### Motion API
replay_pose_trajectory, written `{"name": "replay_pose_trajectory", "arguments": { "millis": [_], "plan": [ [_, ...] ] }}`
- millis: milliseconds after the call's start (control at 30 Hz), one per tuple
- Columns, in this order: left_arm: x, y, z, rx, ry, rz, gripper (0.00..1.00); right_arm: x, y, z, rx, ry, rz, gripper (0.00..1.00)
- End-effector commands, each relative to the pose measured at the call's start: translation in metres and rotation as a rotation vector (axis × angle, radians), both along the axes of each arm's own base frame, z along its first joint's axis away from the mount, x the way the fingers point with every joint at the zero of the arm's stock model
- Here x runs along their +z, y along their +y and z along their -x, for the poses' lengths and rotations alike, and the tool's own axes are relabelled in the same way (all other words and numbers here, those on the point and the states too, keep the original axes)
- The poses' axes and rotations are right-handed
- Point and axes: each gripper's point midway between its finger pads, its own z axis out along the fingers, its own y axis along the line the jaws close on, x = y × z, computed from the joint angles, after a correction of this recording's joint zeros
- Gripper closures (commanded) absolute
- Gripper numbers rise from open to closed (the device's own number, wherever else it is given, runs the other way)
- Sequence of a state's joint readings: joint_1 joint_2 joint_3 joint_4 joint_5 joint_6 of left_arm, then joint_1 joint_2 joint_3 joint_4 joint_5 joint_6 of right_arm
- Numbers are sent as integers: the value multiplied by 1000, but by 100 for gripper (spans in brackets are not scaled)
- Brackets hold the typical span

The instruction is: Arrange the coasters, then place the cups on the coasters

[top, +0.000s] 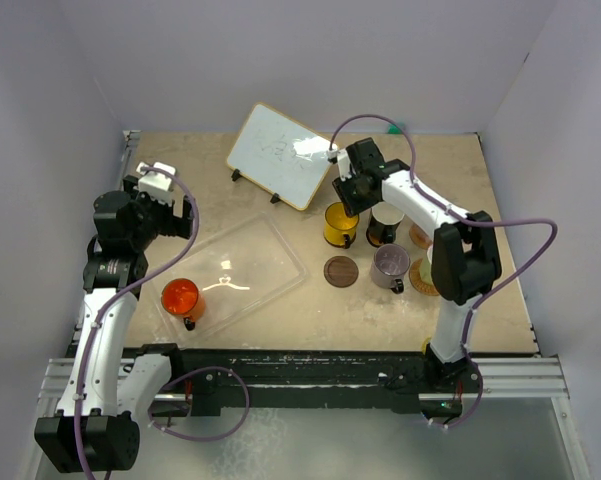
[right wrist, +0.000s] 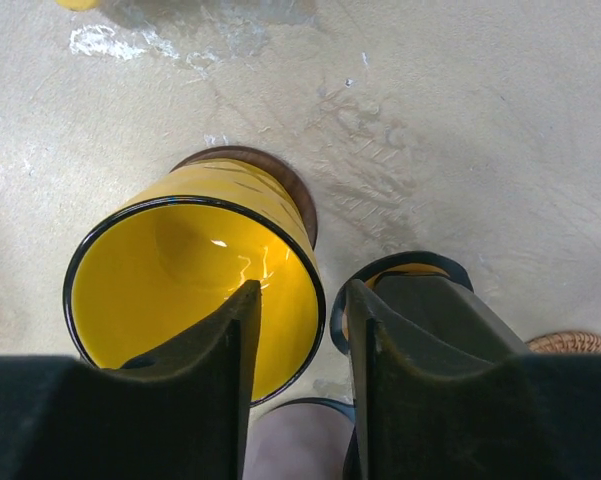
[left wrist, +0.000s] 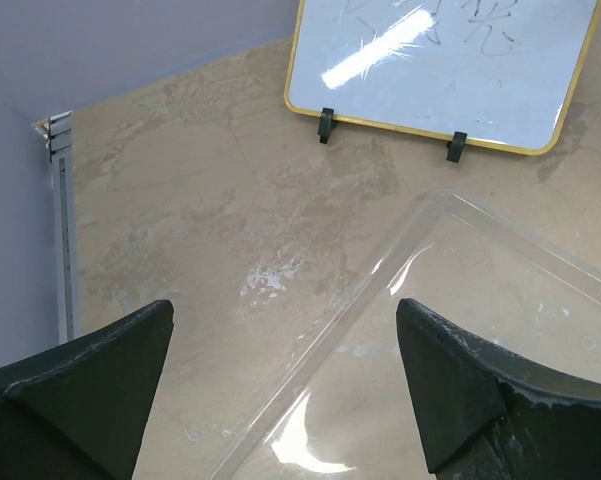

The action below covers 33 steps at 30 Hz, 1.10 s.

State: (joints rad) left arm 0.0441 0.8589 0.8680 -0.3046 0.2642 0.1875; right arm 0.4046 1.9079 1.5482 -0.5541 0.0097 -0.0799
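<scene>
The yellow cup point(right wrist: 180, 290) stands on a dark brown coaster point(right wrist: 280, 170). My right gripper point(right wrist: 302, 292) is open and straddles the cup's right wall, one finger inside the cup and the other outside beside the black cup. Both pads stand off the rim. In the top view the yellow cup point(top: 340, 224) has a black cup point(top: 384, 227) to its right and a mauve-grey cup point(top: 390, 266) in front. A bare dark brown coaster point(top: 341, 271) lies beside the mauve-grey cup. An orange-red cup point(top: 181, 297) sits in the clear tray point(top: 270, 255). My left gripper point(left wrist: 285, 340) hangs open over the tray's rim, holding nothing.
A yellow-framed whiteboard point(top: 280, 155) stands on its clips at the back centre. Two tan woven coasters point(top: 420, 238) point(top: 423, 282) lie partly under my right arm point(top: 460, 260). The purple walls close in on the left, back and right.
</scene>
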Motion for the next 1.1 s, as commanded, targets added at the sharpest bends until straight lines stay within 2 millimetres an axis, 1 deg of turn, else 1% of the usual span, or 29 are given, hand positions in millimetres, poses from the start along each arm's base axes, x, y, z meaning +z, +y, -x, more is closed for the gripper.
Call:
{"name": "replay_pose_trajectory", "arguments": {
  "millis": [0,100,200,267,367,500,600,667,800,933,1067],
  "plan": [
    [11,6,0,3,-44,-51,10,52,1,-13,2,-135,-32,56],
    [9,9,3,8,-34,-75,10,67,1,-18,16,-184,-32,49],
    [6,12,7,6,-21,-113,10,82,5,-17,29,-202,-60,39],
    [2,14,11,4,-9,-145,10,93,7,-15,35,-213,-78,35],
    [-12,18,19,-11,44,-204,10,112,10,-8,51,-232,-113,32],
    [-39,25,29,-29,166,-279,10,133,12,5,84,-251,-150,31],
    [-62,28,40,-69,279,-324,10,147,11,16,109,-269,-163,30],
    [-78,29,51,-101,359,-354,10,152,10,25,131,-276,-172,30],
    [-100,32,69,-153,484,-401,10,158,8,46,167,-279,-202,29],
    [-118,35,88,-218,596,-448,10,157,9,66,197,-272,-234,28],
    [-137,39,102,-255,678,-486,14,155,9,80,220,-272,-262,28]
  ]
}}
